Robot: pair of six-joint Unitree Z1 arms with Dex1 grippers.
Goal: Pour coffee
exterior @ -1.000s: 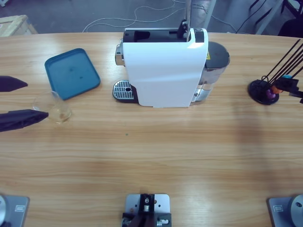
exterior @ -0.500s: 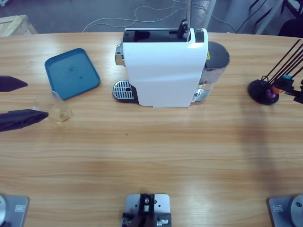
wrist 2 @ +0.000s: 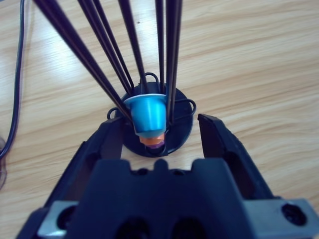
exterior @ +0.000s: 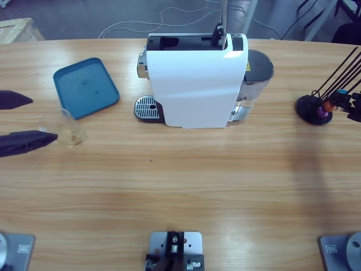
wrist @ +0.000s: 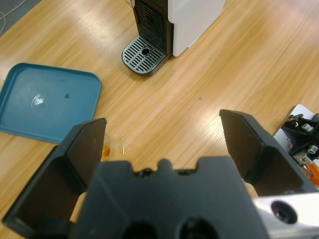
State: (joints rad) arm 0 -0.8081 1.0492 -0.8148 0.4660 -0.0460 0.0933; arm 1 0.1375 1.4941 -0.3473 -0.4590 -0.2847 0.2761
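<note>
Right claw has slid a touch toward the right edge of the high view since a second ago; everything else is where it was. Its jaws stand apart, flanking the black wire capsule rack without touching it. Rack holds a blue capsule stacked over an orange one, rods fanning upward.

Left claw sits at the left edge, jaws wide apart, nothing between them. Lower jaw tip is just beside the clear glass tumbler. Coffee is a thin light-brown layer in the tumbler bottom, partly hidden behind the jaw in the left wrist view.

Tumbler stands on the tabletop just below the teal tray, near its lower corner. Tray looks bare apart from a few marks. White coffee machine sits mid-table, round drip grate on its left, grey water tank on its right.

Tabletop is long, light wood, visible grain, one small dark speck in front of the machine. Behind the far edge: grey floor, loose white cables, a wooden crate at the top left.
</note>
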